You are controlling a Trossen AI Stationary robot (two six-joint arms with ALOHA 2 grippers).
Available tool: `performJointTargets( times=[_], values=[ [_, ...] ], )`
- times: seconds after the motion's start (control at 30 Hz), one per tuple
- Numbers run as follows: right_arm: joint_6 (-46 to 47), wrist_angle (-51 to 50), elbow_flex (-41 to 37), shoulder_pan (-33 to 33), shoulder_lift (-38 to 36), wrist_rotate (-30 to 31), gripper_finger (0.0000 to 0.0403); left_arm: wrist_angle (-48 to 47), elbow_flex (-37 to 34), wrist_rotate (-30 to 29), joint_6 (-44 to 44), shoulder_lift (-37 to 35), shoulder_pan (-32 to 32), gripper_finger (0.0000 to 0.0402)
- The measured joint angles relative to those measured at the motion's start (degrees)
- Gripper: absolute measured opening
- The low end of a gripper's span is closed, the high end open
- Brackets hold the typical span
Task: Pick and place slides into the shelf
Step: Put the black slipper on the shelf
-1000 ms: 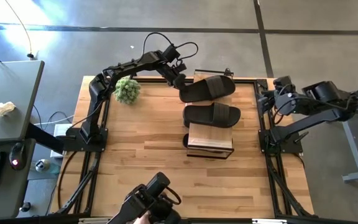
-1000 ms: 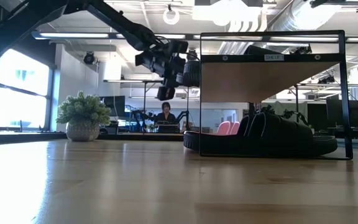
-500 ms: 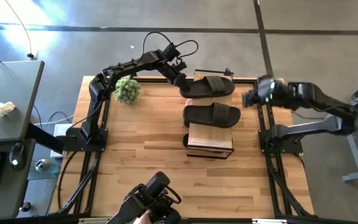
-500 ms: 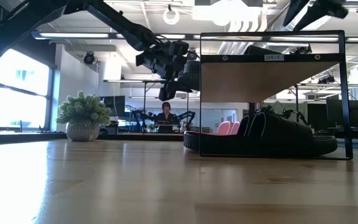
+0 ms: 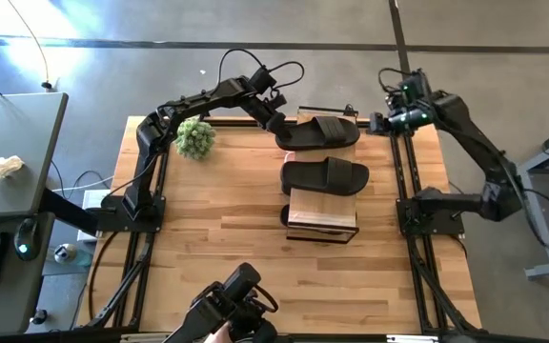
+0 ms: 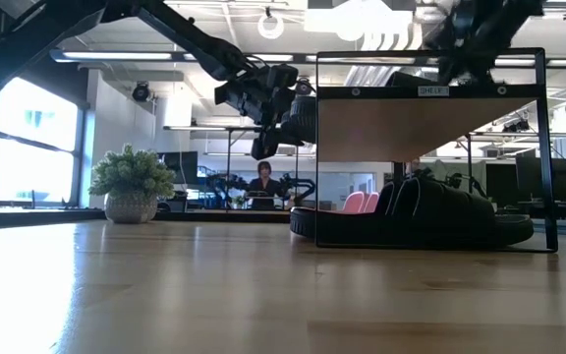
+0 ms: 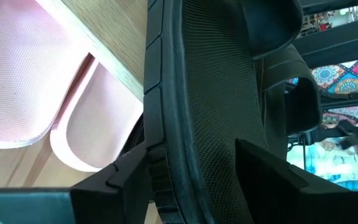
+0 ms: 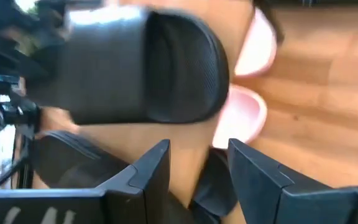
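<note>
My left gripper [image 5: 279, 124] is at the far end of the shelf [image 5: 322, 211], part open around a black slide [image 5: 320, 131]. This slide lies crosswise above the plank top. A second black slide [image 5: 324, 176] rests sole down on the plank. More black slides [image 6: 411, 216] and the pink pair [image 7: 17, 74] sit on the table under the shelf [image 6: 421, 128]. My right gripper [image 5: 377, 122] hovers open just right of the far slide [image 8: 148, 68] and touches nothing. My left gripper has its two fingers loosely astride the rim of the sole [image 7: 191, 124] at the black slide's left end. It comes slanting from the table's far left. The slide reaches away toward the right, roughly level. Whether it rests on the plank I cannot tell.
A potted plant [image 5: 195, 138] stands at the far left of the table, close beside my left arm. Black frame rails run along both side edges of the table. Bare wood lies on the near half. A person [image 6: 261, 177] sits in the room beyond.
My right arm has swung from the table's right edge toward the far edge, up to the far slide's right end. My left gripper has opened around the black slide.
</note>
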Motion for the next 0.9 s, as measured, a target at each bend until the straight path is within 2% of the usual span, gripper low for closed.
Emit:
performJointTargets(
  times=[0.1, 0.3, 0.57, 0.9],
  values=[
    [-1.65, 1.57, -3.81, -1.53, 2.64, -3.26, 0.0149, 0.00, 0.00, 0.02, 0.10, 0.00, -0.01, 0.0201],
    [0.21, 13.34, -10.08, -2.65, 5.83, -7.55, 0.0149, -0.42, 0.00, -0.01, 1.29, -0.01, -0.01, 0.0198],
    [0.94, 18.66, -10.59, -5.01, 6.12, -7.49, 0.0149, -0.38, 0.00, -0.01, 1.31, 0.00, -0.01, 0.0198],
    [0.09, 19.54, -10.57, -5.06, 9.40, -8.38, 0.0148, -0.42, 0.00, -0.03, 1.29, 0.00, -0.01, 0.0198]
  ],
)
